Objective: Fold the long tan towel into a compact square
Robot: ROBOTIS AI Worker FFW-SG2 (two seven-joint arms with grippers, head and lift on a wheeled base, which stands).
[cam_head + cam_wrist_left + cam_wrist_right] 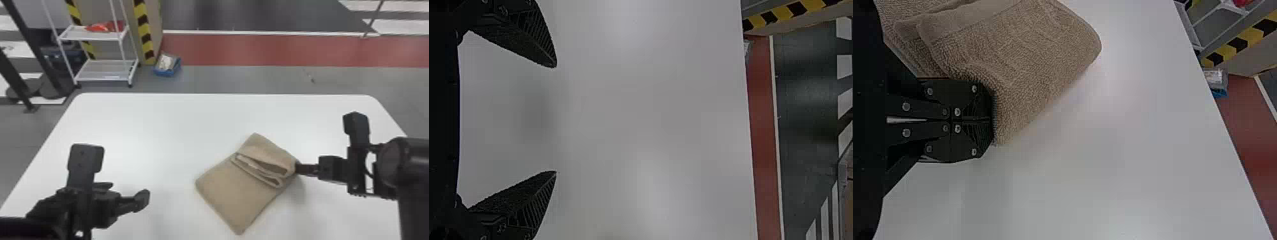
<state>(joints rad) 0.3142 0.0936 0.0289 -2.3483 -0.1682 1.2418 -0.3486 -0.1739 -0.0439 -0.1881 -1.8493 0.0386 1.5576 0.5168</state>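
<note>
The tan towel (pixel 237 188) lies folded and turned at an angle, right of the table's middle, its far part doubled over with a gaping fold. At its right corner my right gripper (pixel 298 168) is shut on the towel's edge. In the right wrist view the towel (pixel 1028 55) bunches at the fingertips of the closed right gripper (pixel 990 120). Left of the towel, apart from it, is my left gripper (pixel 123 177) above the table. In the left wrist view the left gripper (pixel 555 120) stands open, nothing between its fingers.
The white table (pixel 153 127) extends around the towel. On the floor beyond its far edge are a white wheeled rack (pixel 105 71) and a blue box (pixel 167 71) with something in it.
</note>
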